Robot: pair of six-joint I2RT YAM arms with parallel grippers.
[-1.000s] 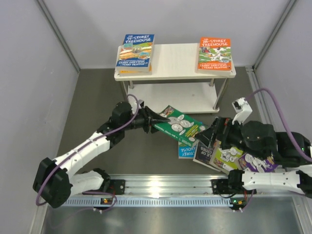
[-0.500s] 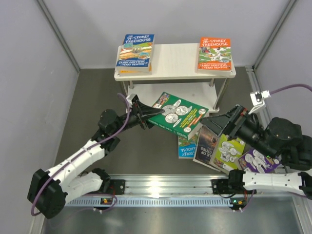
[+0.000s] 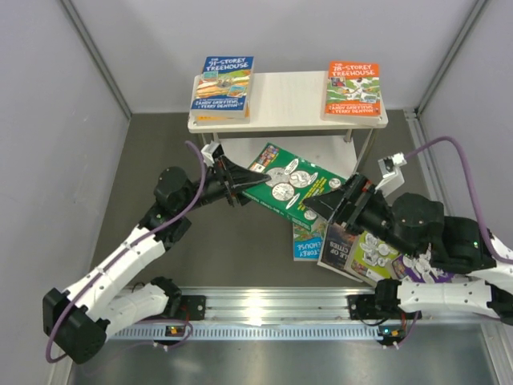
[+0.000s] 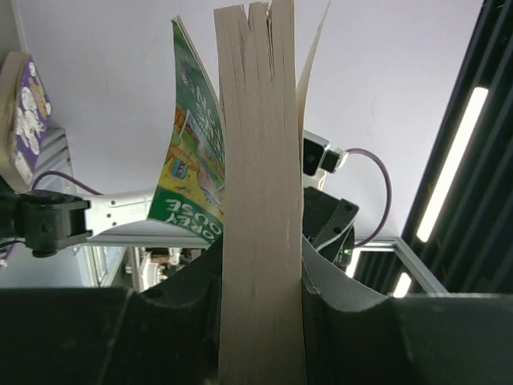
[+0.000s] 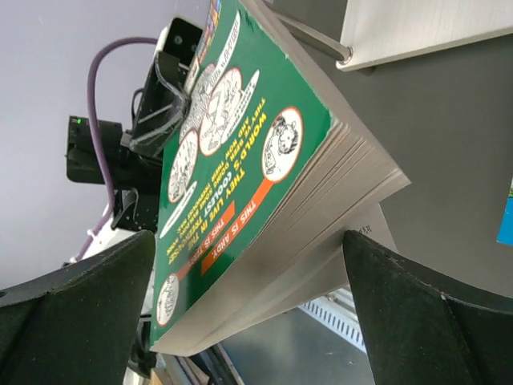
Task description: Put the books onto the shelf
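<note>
Two white-and-black robot arms reach out from a rail at the near edge of a dark grey table (image 3: 160,152). The left arm (image 3: 128,257) stretches diagonally up and to the right. The left gripper (image 3: 235,190) is clamped on one edge of a green book (image 3: 290,188), which hangs in the air just in front of the shelf with its cover tilted up toward the overhead camera. In the left wrist view, its fingers (image 4: 168,321) press the pale page block from both sides. The right arm (image 3: 433,241) is folded back over itself. The right gripper (image 3: 325,210) has its fingers spread wide on either side of the green book's near corner; it is hard to tell whether either one touches it.

One shelf (image 3: 288,100), with two pale boards on thin metal legs, stands at the back. On its top board, a blue stack (image 3: 223,87) of what looks like more than one book sits at the left end. An orange book (image 3: 353,88) lies at the right end.

Four more books lie overlapping on the table beneath the right arm: a blue book (image 3: 307,241), a dark book (image 3: 341,250), a lime book (image 3: 375,255) and a purple book (image 3: 425,269).
</note>
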